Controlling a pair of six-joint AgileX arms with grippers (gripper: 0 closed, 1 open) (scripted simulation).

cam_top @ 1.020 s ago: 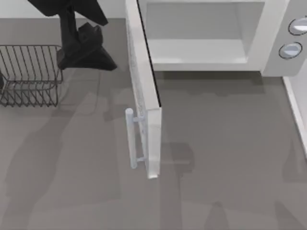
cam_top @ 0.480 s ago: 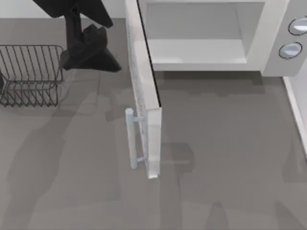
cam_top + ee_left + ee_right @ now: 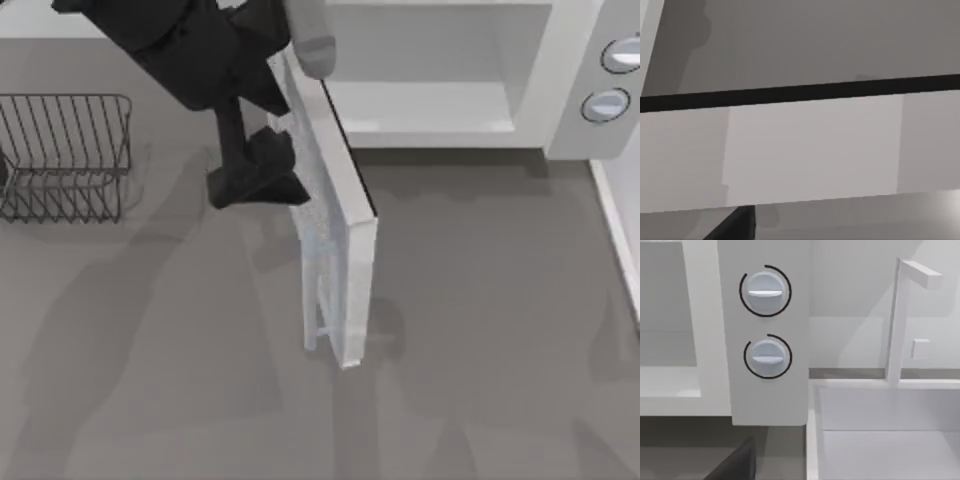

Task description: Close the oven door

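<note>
The boxy white oven (image 3: 500, 90) stands at the far edge of the grey table (image 3: 480, 330), its pale cavity exposed because the large flat white oven door (image 3: 335, 215) with its greyish window juts out over the table, hinged at its left. The black left gripper (image 3: 258, 178) presses against the door's outer face, apparently to push it shut, though whether its fingers are spread cannot be told. The table right of the door lies bare, leaving swing room, while the dark wire basket (image 3: 62, 155) sits well left.
</note>
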